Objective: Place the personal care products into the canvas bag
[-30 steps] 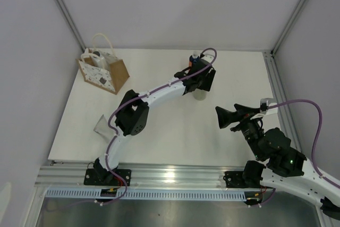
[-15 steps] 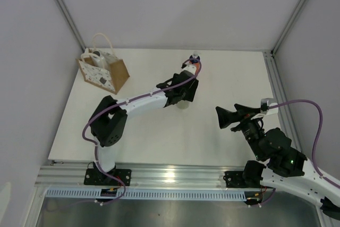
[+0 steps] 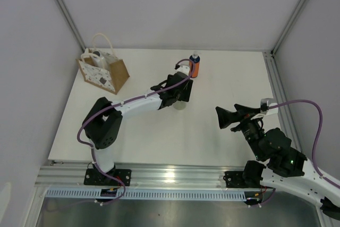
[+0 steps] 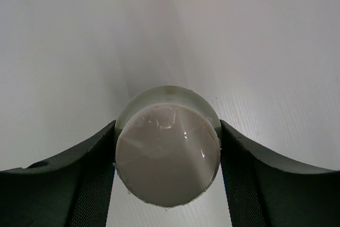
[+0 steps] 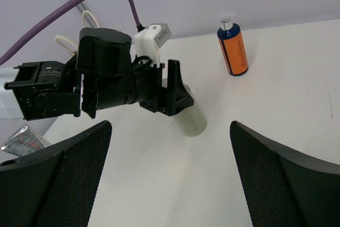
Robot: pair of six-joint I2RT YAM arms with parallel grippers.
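Canvas bag stands at the far left corner of the table. Right gripper hangs wide open and empty. Left gripper clamps the tilted cream-white cylinder mid-table. Orange bottle stands upright just beyond, apart.

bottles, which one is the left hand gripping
The cream-white cylinder, pinched in the left hand. The orange bottle with the dark blue cap stands upright farther back, untouched.
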